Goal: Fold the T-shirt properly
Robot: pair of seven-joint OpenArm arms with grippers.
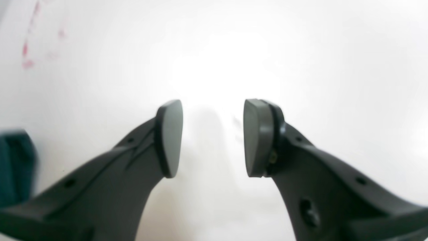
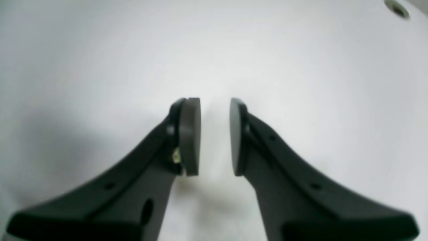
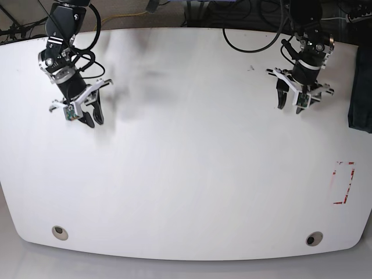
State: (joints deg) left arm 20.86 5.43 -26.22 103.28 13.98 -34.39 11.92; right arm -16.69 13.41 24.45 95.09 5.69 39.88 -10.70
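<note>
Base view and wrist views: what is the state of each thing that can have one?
T-shirt: folded flat at the table's edge, beside the left arm, not held.
Left end effector: open, holding nothing.
Right end effector: open by a narrow gap, holding nothing.

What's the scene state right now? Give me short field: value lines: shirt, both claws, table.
T-shirt: dark teal cloth at the table's edge, on the left arm's side, only partly in view; not laid out
left claw: open, empty, above bare table
right claw: narrow gap between jaws, empty, above bare table
table: white top, red marks near the shirt side
contact: neither claw touches the T-shirt
</note>
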